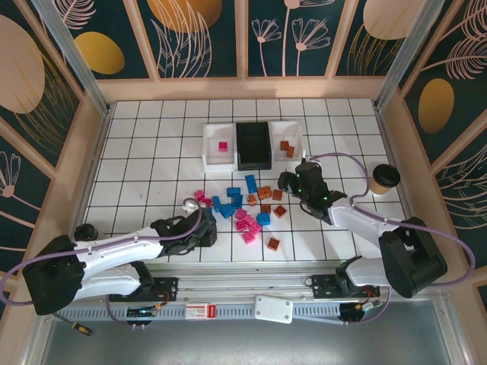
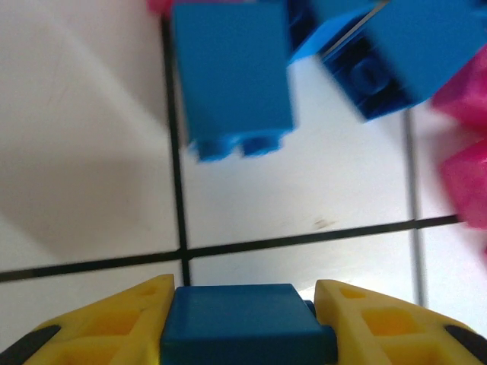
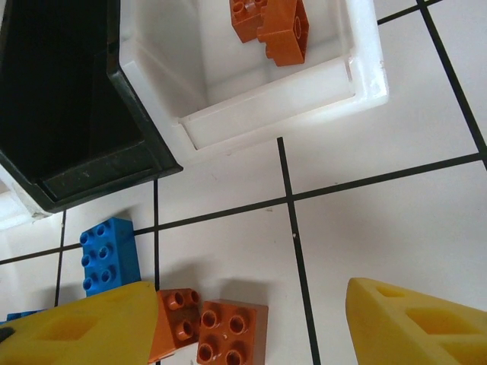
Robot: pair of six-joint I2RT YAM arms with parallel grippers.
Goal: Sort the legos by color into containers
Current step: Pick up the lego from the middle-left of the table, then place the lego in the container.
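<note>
The left gripper [image 2: 243, 289] is clamped on one blue brick [image 2: 245, 328], its smooth face pinched between the two yellow ribbed fingers [image 2: 114, 327]. The brick's lower part is cut off by the frame edge. Just beyond it on the tiled table [image 2: 91, 152] lie three more blue bricks [image 2: 232, 76], blurred. One shows two studs along its near edge; another lies tilted, with a dark hollow. Two magenta bricks [image 2: 464, 182] are cropped at the right edge.

The right gripper [image 3: 251, 298] is spread wide, holding nothing. Between its fingers, near the left one, sit two orange-brown bricks [image 3: 232, 333], studs up and touching each other. A blue eight-stud brick [image 3: 110, 255] lies just beyond.

Further out stand three rectangular containers in a row. The glossy black tray [image 3: 129, 129] sits in the middle, its floor too dark to read. The right white tray [image 3: 358, 72] holds two orange-brown pieces [image 3: 274, 23]. The left white tray [image 1: 207, 148] holds one magenta brick [image 1: 223, 146]. The loose pile [image 1: 247, 209] between the arms mixes all three colours, too small to count exactly.
</note>
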